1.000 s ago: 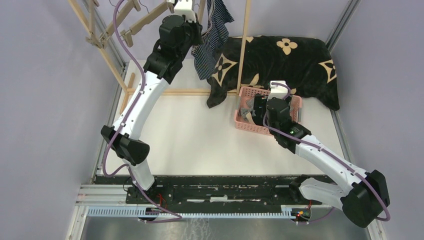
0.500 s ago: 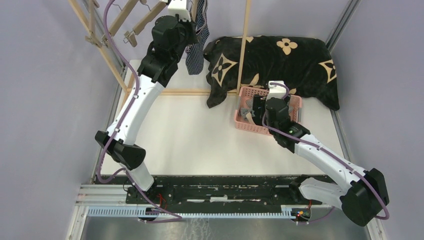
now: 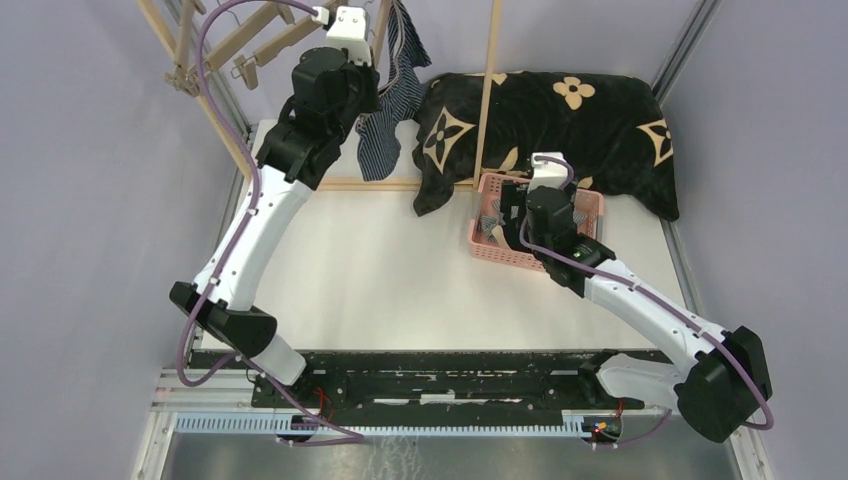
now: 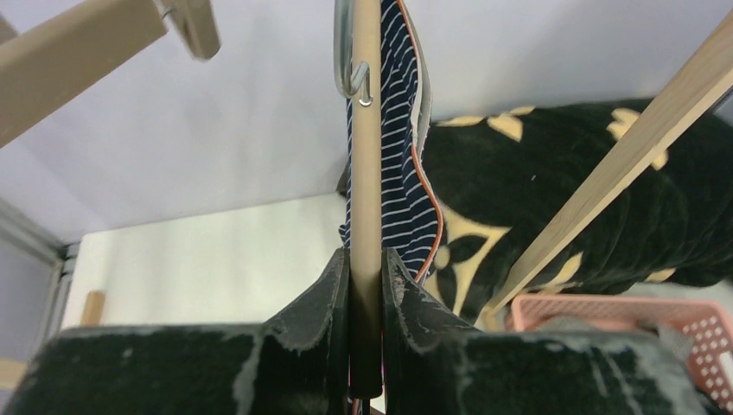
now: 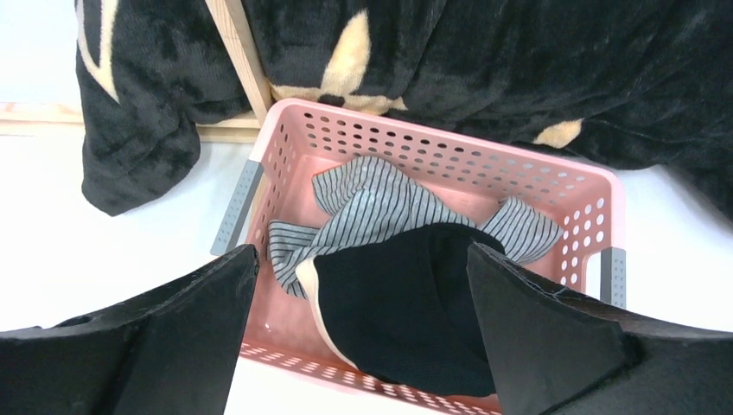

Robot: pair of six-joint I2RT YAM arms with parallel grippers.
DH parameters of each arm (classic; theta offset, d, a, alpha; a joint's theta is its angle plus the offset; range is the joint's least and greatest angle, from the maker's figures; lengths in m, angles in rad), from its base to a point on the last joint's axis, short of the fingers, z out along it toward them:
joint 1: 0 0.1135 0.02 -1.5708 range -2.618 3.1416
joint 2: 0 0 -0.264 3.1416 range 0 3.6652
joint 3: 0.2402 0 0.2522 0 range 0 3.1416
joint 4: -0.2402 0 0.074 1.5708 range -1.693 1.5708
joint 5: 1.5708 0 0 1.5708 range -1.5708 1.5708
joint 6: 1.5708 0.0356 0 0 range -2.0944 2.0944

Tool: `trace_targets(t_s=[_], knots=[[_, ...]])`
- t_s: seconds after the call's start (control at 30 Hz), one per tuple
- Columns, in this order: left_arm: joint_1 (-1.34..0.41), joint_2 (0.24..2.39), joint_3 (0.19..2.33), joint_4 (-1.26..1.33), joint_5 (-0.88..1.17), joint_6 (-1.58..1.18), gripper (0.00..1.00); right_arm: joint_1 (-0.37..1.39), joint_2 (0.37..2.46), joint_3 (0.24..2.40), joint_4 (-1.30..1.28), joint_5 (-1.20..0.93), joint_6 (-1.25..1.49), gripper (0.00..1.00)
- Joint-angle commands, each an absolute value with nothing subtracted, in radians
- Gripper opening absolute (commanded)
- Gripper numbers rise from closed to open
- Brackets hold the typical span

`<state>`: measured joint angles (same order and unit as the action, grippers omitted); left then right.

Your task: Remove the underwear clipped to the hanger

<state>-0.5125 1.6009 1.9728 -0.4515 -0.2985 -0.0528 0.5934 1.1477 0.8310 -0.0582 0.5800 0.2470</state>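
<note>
The left end effector [image 4: 366,259] pinches a smooth wooden hanger bar [image 4: 366,130]. Soft navy striped boxers [image 4: 402,173] hang behind it, their clip hidden. The right end effector [image 5: 361,252] gapes wide above a perforated pink basket [image 5: 432,138] holding crumpled grey-striped boxers [image 5: 380,203] and black boxers [image 5: 398,303].

Mostly wood, cloth and plastic
Hanger bar [image 4: 366,156] is smooth bare wood with a shiny metal hook [image 4: 341,52]; navy striped boxers [image 4: 399,130] are thin cloth, blanket [image 4: 562,190] is fuzzy plush, basket [image 5: 449,164] is glossy pink plastic, left gripper [image 4: 366,259] is scuffed matt black.

Your left gripper [image 4: 366,259]: raised high on an outstretched arm, clamped on the wooden hanger bar [image 4: 366,173].
Your right gripper [image 5: 361,255]: held low, jaws wide apart.
</note>
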Motion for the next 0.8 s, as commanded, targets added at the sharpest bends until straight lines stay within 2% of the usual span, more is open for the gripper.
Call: trace_targets(t_s=[0.0,0.2,0.37,0.5,0.77], knots=[[-0.514,1.496,1.941,-0.539,-0.331,0.020,0.03,0.591,1.169,0.915,0.010,0.579,0.210,0.99],[-0.514,1.280,1.676,-0.622,-0.233,0.037,0.03,0.585,1.220,1.068,-0.016,0.463,0.171,1.00],[-0.515,1.031,1.502,-0.668,-0.083,0.050,0.03,0.547,1.284,1.277,-0.125,0.154,0.118,1.00],[-0.515,0.875,1.412,-0.687,0.117,0.104,0.03,0.468,1.299,1.346,-0.145,-0.107,0.113,1.00],[-0.514,0.802,1.341,-0.660,0.387,0.136,0.03,0.269,1.224,1.326,-0.046,-0.720,0.201,1.00]])
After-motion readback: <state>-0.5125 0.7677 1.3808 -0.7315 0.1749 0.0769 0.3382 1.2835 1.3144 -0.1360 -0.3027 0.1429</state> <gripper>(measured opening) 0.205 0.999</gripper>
